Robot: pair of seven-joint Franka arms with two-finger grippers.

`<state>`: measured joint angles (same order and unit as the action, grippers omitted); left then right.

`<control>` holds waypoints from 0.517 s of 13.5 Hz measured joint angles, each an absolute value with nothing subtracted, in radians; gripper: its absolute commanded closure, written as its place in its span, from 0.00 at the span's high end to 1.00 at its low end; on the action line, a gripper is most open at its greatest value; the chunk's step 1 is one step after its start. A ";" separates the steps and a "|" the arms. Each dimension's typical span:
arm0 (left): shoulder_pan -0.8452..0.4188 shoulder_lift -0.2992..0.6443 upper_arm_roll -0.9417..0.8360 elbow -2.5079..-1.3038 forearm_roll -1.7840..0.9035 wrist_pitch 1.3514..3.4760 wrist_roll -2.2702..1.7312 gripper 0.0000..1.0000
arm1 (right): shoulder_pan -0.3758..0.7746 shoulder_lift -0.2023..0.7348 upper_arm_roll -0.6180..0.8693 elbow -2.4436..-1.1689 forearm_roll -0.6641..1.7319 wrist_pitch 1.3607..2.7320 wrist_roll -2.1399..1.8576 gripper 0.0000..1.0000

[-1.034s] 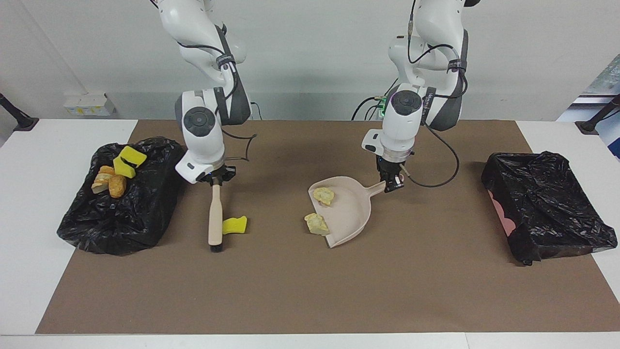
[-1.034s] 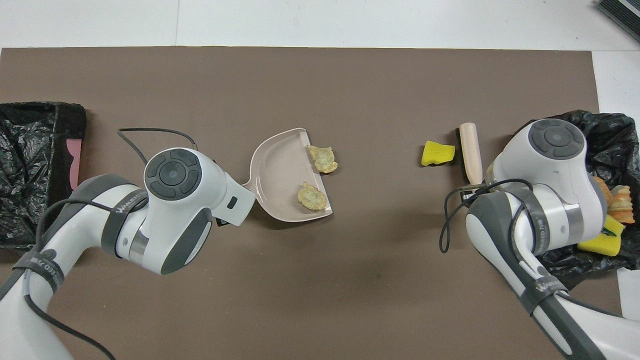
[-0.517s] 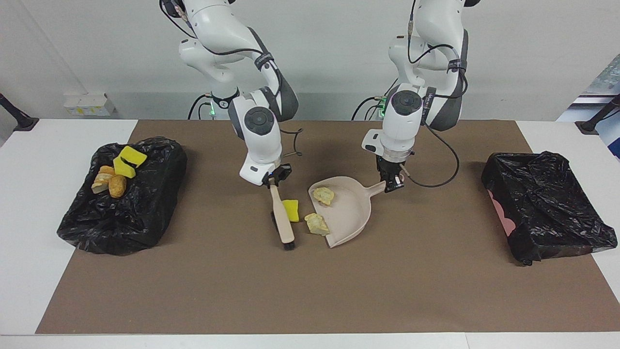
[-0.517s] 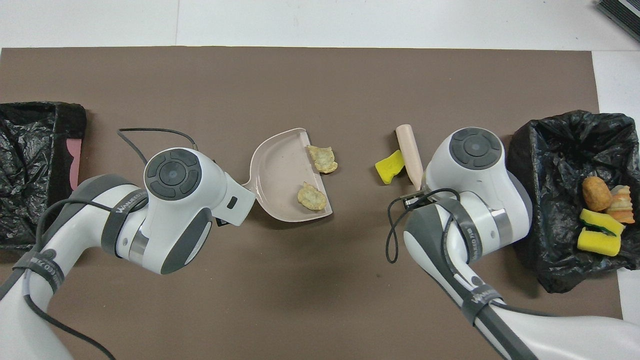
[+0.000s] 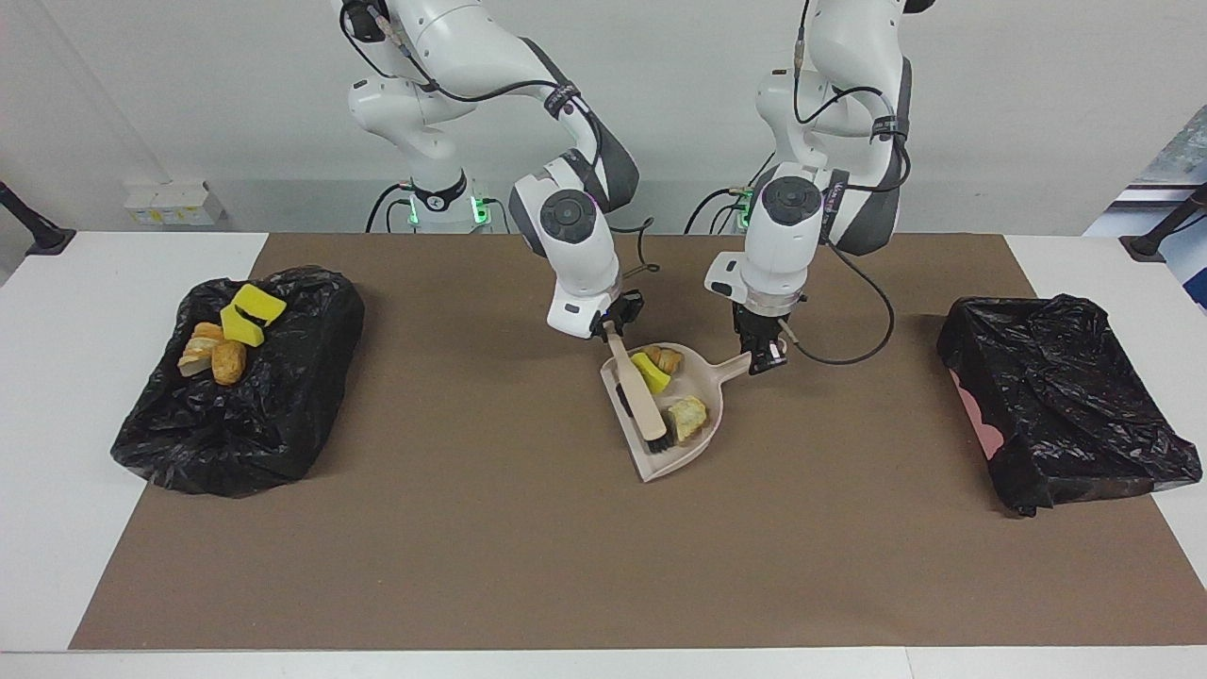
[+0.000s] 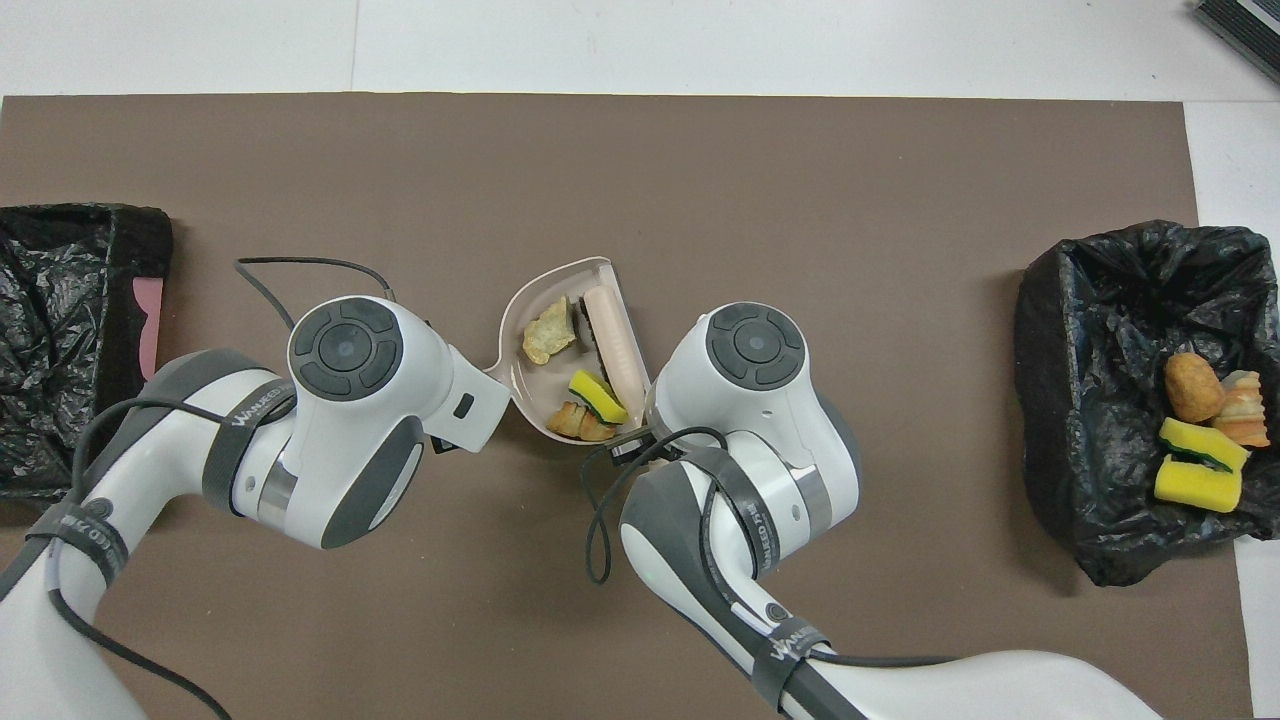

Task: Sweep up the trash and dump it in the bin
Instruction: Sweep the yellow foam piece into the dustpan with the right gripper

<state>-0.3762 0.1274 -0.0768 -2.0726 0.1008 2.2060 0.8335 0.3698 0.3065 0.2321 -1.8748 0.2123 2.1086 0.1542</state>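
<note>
**Operator:** Where do you stand on the sweep?

**Guide:** Take the dustpan as your reference. Three scraps lie in it: a yellow sponge piece, a tan chunk touching that sponge, and a pale slice near the brush bristles. The brush lies just inside the dustpan, along its open lip. No scrap shows on the brown mat around the dustpan.

**Operator:** And the claws?

**Guide:** Your right gripper is clamped on the brush handle, just above the dustpan's lip. Your left gripper is clamped on the dustpan handle, at the end nearest the left arm.

**Operator:** What is left?

**Guide:** Judged from the layout, sweeping is done. Four more scraps already rest in the black-lined bin, well apart from the dustpan toward the right arm's end. A second lined bin, well apart from the dustpan toward the left arm's end, holds no visible scraps. You have yet to lift the dustpan and dump its load.
</note>
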 measured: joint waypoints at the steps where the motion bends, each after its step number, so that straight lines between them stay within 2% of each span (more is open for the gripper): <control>1: -0.376 0.127 -0.076 -2.073 0.101 2.206 0.834 0.00 | 0.365 0.307 0.231 -1.869 0.212 2.092 0.154 0.00; 7: -0.337 0.127 -0.067 -2.072 0.101 2.207 0.961 0.00 | 0.303 0.287 0.212 -1.842 0.137 1.960 0.165 0.00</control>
